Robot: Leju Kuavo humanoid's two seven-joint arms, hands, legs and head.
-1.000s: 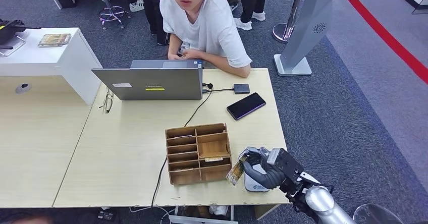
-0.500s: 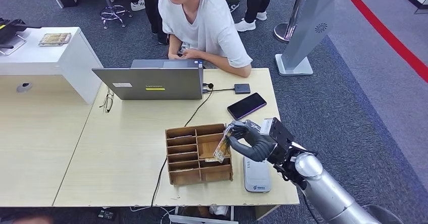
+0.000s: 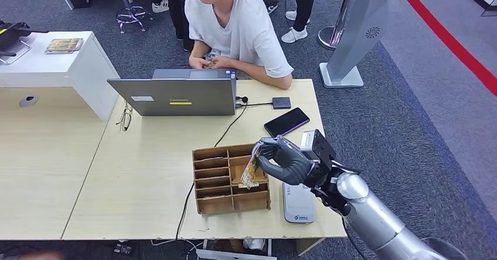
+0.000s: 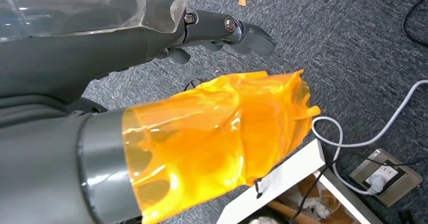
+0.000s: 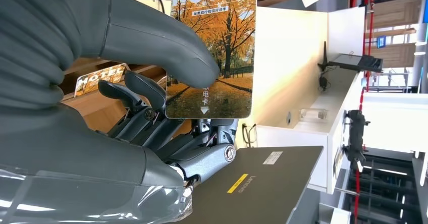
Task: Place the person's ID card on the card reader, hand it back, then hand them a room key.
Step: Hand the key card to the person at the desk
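- The wooden organizer (image 3: 230, 178) sat mid-desk; another card lay in it
- The right hand (image 3: 280, 161) had risen from beside the card reader (image 3: 298, 203) to above the organizer, pinching a hotel room key (image 3: 251, 170) between thumb and fingers, so handover looked next
- The left hand (image 4: 229, 32), fingers loosely apart, held nothing

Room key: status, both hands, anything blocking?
Right hand pinching room key above wooden organizer. Left hand holds nothing, hanging over floor. Laptop stands between key and person.
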